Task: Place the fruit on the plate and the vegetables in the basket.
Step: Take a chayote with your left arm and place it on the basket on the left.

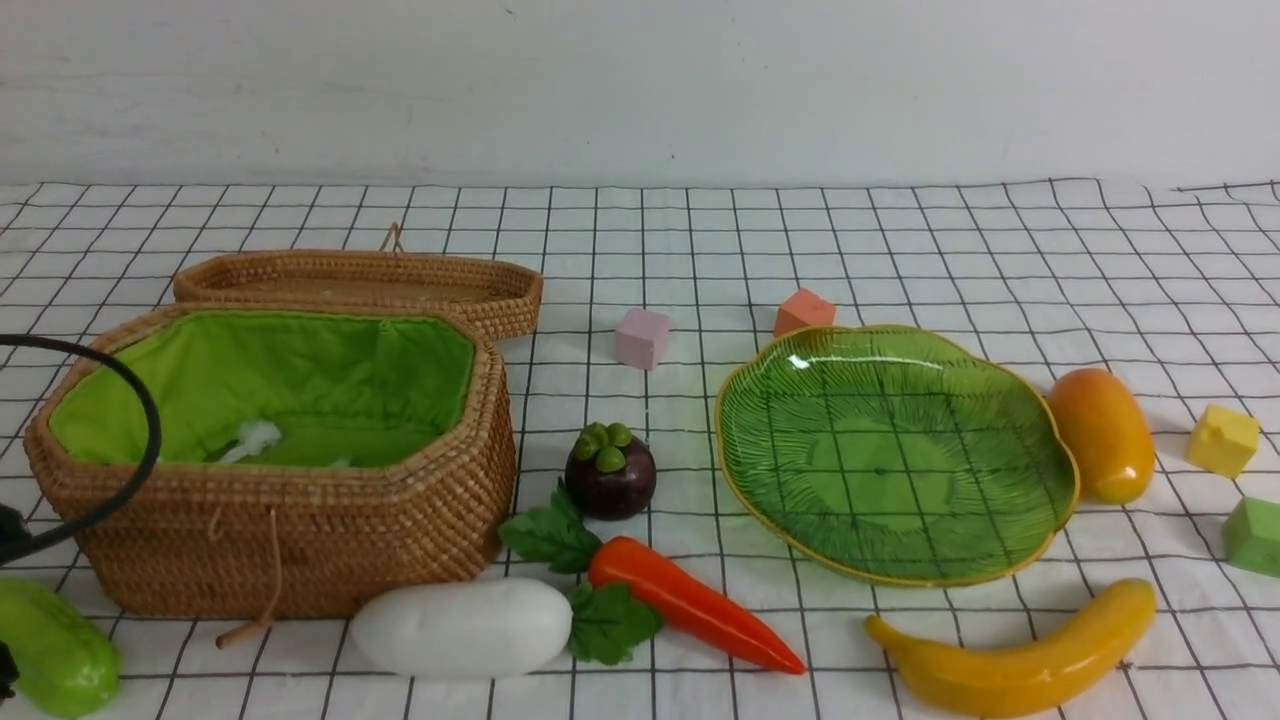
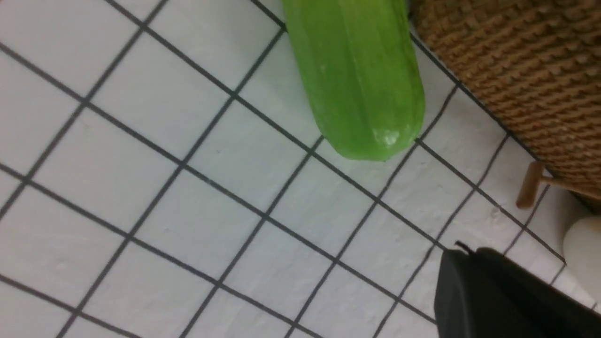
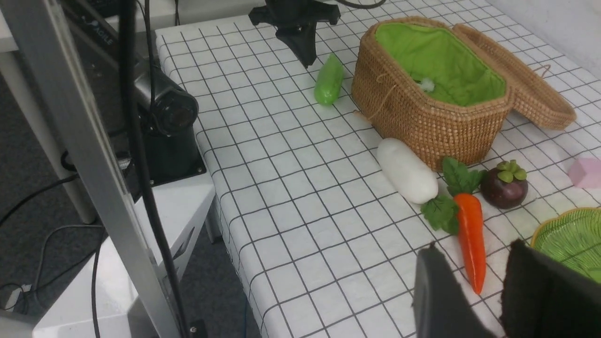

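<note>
Ben: Is any of the job done?

Mia: No, I think none. Start at the left. The light green oblong toy cucumber (image 1: 50, 650) lies on the checked cloth (image 1: 900, 250), just beside the deep brown woven basket with green lining (image 1: 300, 540). The left gripper (image 3: 303, 47) hangs close by it. Its fingers are together. The fat white toy radish (image 1: 460, 625) and the orange toy carrot with green leaves (image 1: 690, 600) lie in front of the basket. No vegetable shows inside it.

Ben: And the fruit?

Mia: The small round dark purple mangosteen (image 1: 610, 470) sits by the carrot's leaves. The leaf-shaped green glass plate (image 1: 900, 450) is bare. The oval orange-yellow mango (image 1: 1100, 435) is right by its right rim, and the long yellow banana (image 1: 1010, 660) is just in front. So all six are left.

Ben: Is there room to move?

Mia: Lots, behind the plate. There is open cloth between the radish and the table's near edge too. The right gripper (image 3: 472, 253) has its fingers apart, holding nothing. A small yellow cube (image 1: 1222, 440) and a small green cube (image 1: 1255, 535) crowd the mango's side.
</note>
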`<state>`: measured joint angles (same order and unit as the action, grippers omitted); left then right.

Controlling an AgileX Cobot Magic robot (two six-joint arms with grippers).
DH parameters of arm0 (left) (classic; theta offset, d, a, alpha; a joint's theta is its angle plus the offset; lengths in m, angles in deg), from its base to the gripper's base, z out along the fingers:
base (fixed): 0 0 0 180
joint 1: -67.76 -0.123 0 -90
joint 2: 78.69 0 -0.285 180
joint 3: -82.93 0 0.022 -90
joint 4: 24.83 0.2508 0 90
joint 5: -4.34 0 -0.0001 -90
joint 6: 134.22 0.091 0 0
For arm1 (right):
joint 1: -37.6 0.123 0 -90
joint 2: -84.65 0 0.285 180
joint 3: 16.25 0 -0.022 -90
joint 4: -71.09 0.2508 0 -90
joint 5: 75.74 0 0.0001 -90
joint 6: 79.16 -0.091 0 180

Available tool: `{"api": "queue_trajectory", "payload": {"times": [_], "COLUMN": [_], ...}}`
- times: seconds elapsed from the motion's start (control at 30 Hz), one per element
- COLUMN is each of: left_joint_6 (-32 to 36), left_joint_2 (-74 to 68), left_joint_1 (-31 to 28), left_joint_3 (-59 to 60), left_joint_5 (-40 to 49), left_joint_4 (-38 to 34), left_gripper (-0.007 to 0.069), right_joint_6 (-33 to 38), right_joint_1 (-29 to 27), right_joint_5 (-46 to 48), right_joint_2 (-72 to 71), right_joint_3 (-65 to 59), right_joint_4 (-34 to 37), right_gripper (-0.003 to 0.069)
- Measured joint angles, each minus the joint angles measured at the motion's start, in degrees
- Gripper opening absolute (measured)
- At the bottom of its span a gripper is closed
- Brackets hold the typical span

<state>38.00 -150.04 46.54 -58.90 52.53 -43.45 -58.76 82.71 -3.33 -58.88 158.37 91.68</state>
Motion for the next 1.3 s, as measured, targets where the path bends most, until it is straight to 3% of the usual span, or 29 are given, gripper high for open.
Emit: {"api": "queue_trajectory", "payload": {"times": [0.2, 0.37, 0.47, 0.6, 0.63, 0.7, 0.73, 0.77, 0.87, 1.07, 1.2, 1.3], "left_joint_6": [2.16, 0.6, 0.2, 0.18, 0.18, 0.18, 0.18, 0.18, 0.9, 1.65, 1.81, 1.94], "left_joint_2": [8.83, 4.77, 0.76, -4.3, -4.81, -8.16, -8.16, -10.54, -14.39, -20.86, -22.54, -22.8], "left_joint_1": [0.0, 0.0, 0.0, 0.0, 0.0, 0.0, 0.0, 0.0, 0.0, 0.0, 0.0, -0.05], "left_joint_3": [7.84, 9.03, 9.03, 9.03, 9.03, 8.97, 8.97, 8.86, 8.86, 8.86, 8.29, 8.17], "left_joint_5": [-3.89, -8.48, -11.98, -18.01, -18.38, -23.33, -23.73, -27.15, -31.31, -36.87, -38.88, -39.0], "left_joint_4": [-0.94, -0.94, -1.06, -1.53, -1.63, -2.14, -2.11, -2.5, -2.9, -3.14, -3.14, -2.92], "left_gripper": [-0.0013, 0.0037, 0.0143, 0.0344, 0.0355, 0.0494, 0.0503, 0.0577, 0.0639, 0.0627, 0.0568, 0.0474], "right_joint_6": [0.0, 0.0, 0.48, 0.84, 0.9, 1.23, 1.23, 1.3, 1.3, 1.44, 1.44, 1.44], "right_joint_1": [0.0, 0.0, 0.0, 0.0, 0.0, 0.0, 0.0, 0.0, 0.0, 0.0, 0.0, 0.0], "right_joint_5": [0.0, -0.35, -0.94, -1.0, -1.0, -1.56, -1.62, -2.41, -3.9, -7.46, -8.18, -8.29], "right_joint_2": [0.0, 0.0, 0.0, 0.0, 0.0, 0.0, 0.0, 0.0, 0.0, 0.0, 0.05, 0.05], "right_joint_3": [-0.52, -3.18, -4.7, -5.31, -5.31, -5.31, -5.31, -5.31, -5.31, -5.31, -5.31, -5.31], "right_joint_4": [-0.04, -0.04, -0.04, -0.04, 0.01, 0.02, 0.02, 0.05, 0.21, 1.26, 2.01, 2.18], "right_gripper": [0.0235, 0.0235, 0.0235, 0.0235, 0.0235, 0.0235, 0.0235, 0.0235, 0.0235, 0.0235, 0.0235, 0.0235]}}
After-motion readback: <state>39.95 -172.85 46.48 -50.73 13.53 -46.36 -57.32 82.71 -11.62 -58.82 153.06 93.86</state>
